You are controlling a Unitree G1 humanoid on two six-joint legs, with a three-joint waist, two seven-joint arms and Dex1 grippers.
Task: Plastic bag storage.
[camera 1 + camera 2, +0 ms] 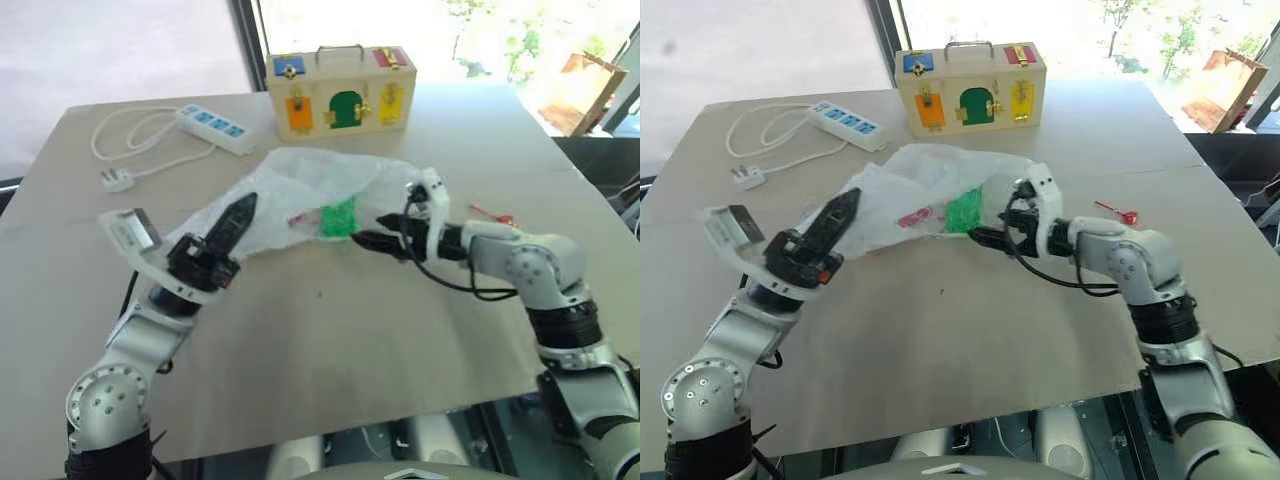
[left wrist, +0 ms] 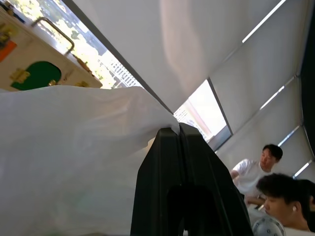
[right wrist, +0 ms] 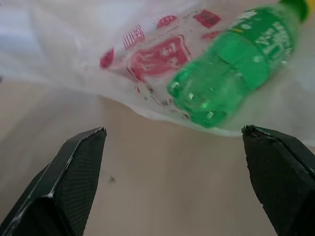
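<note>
The plastic bag (image 1: 300,180), a crinkly whitish film with a red print, lies on the table's middle. A green bottle (image 3: 236,64) shows through it, lying inside near the bag's right end. My left gripper (image 1: 238,215) is shut on the bag's left edge; in the left wrist view the film is pinched at the fingertips (image 2: 172,132) and lifted off the table. My right gripper (image 1: 395,222) is open at the bag's right end, just short of the bottle. Its fingers stand wide apart over bare table (image 3: 162,196) and hold nothing.
A wooden lock box (image 1: 340,90) stands behind the bag. A white power strip (image 1: 212,127) with its cable and plug lies at the back left. A small red object (image 1: 490,213) lies just behind my right arm. People (image 2: 266,182) sit in the room.
</note>
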